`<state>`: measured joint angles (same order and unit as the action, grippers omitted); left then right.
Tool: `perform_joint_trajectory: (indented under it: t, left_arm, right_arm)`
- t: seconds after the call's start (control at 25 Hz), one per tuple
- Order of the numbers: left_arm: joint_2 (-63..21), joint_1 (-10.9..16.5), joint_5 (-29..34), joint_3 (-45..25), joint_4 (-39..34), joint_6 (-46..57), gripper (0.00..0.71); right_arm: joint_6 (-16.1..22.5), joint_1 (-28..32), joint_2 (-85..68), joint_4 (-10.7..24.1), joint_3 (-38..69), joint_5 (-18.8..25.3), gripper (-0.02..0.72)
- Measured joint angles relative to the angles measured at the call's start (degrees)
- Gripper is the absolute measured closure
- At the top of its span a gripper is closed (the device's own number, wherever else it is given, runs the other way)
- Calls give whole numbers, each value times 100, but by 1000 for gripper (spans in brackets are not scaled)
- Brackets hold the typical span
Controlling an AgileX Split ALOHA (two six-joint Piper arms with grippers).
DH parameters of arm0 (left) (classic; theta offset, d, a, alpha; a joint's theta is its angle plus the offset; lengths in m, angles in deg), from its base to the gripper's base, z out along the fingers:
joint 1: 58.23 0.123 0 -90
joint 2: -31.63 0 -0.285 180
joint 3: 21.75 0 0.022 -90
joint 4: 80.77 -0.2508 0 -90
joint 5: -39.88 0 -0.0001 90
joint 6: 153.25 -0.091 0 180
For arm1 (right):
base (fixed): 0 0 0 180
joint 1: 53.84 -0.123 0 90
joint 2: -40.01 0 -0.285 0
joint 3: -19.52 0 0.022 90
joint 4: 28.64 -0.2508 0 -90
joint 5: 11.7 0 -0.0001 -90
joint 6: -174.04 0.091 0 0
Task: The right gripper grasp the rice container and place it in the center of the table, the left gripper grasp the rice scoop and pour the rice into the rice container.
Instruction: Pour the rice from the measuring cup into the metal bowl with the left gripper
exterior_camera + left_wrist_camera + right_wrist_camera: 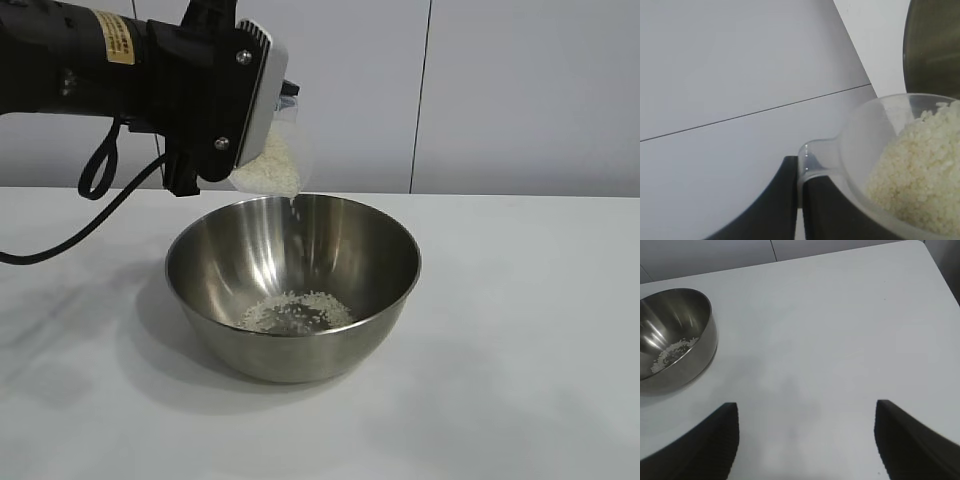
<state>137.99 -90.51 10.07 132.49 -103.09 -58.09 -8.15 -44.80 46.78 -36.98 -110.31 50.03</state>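
Above the far rim of the rice container (292, 285), the rice scoop (278, 152) hangs tipped over, its mouth angled down toward the bowl. Rice (270, 168) is heaped against the scoop's lowered side, and a few grains are dropping from its lip. A thin, scattered patch of grains already lies on the bottom of the container. The container itself stands upright on the table (520, 330), roughly at its middle in the exterior view.

The left gripper (225, 110) carries the scoop, reaching in from the left of the exterior view with a black cable looping beneath it. Its wrist view shows the two dark fingers (777, 205) pressed together on the scoop's small clear handle, with the cup's body and its load of rice just beyond them and the steel rim of the container further off.

The right gripper (805, 440) sits well apart from the container, low over bare tabletop. Its two black fingers stand wide apart with nothing between them, and the container shows at the edge of its wrist view, untouched.
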Motion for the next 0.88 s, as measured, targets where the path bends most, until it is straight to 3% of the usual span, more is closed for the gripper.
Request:
perform_joint_trajectory:
  t: [0.24, 0.68, 0.88]
  left_arm:
    - [0, 0, -161, 0, -21, -386, 698]
    - [0, 0, -122, 0, -566, -2580, 698]
    - [0, 0, -86, 0, -628, -3046, 698]
  right_arm:
    - [0, 0, 0, 0, 0, 0, 188]
    - [0, 0, 0, 0, 0, 0, 188]
    - [0, 0, 0, 0, 0, 0, 188]
